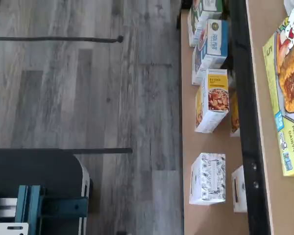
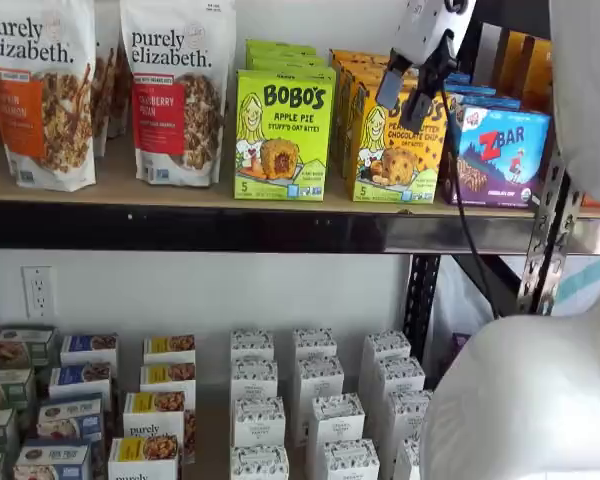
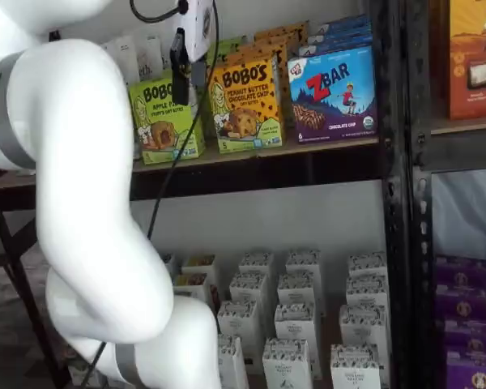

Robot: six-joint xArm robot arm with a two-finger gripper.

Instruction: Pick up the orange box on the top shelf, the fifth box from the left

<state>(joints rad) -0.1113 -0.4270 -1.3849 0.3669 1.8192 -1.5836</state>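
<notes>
The orange Bobo's Peanut Butter Chocolate Chip box (image 2: 398,150) stands upright on the top shelf (image 2: 280,230), between a green box and a blue one. It shows in both shelf views. My gripper (image 2: 404,98) hangs just in front of the box's upper face. Its two black fingers are apart with orange showing between them, and it holds nothing. In a shelf view (image 3: 181,77) the gripper shows side-on, level with the box's top left. The shelf's black rail (image 1: 245,98) shows in the wrist view.
A lime-green Bobo's Apple Pie box (image 2: 283,135) and a blue ZBar box (image 2: 500,155) flank the orange box. Granola bags (image 2: 170,90) stand further left. Small white boxes (image 2: 315,385) fill the lower level. A perforated upright (image 2: 545,230) and my white arm (image 3: 81,203) are close.
</notes>
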